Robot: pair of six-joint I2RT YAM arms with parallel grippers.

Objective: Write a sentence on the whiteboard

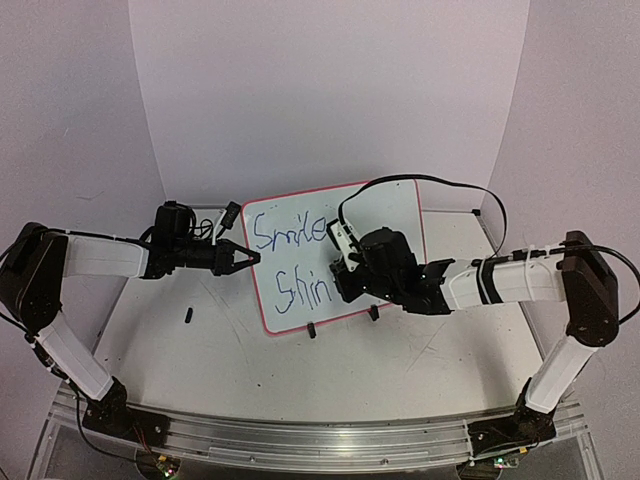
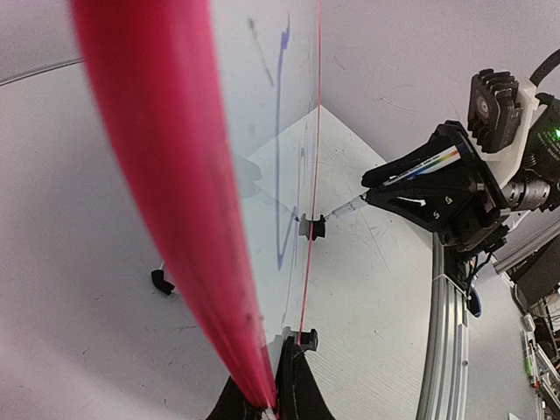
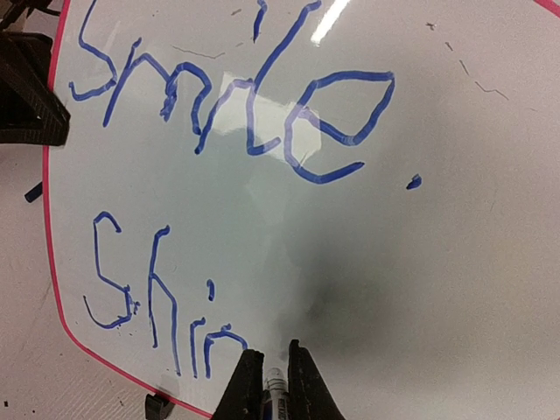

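Note:
The whiteboard has a thin red frame and stands tilted on the table. "Smile" is written on it in blue, with "Shin" below. My left gripper is shut on the board's left edge; in the left wrist view the red frame runs down into the left gripper. My right gripper is over the lower middle of the board. In the right wrist view the right gripper is shut on a blue marker. The marker's tip points at the board just right of the "n".
Two black clip feet sit under the board's near edge. A small black piece lies on the table left of the board. A black cable loops over the board's top right. A metal rail runs along the near edge.

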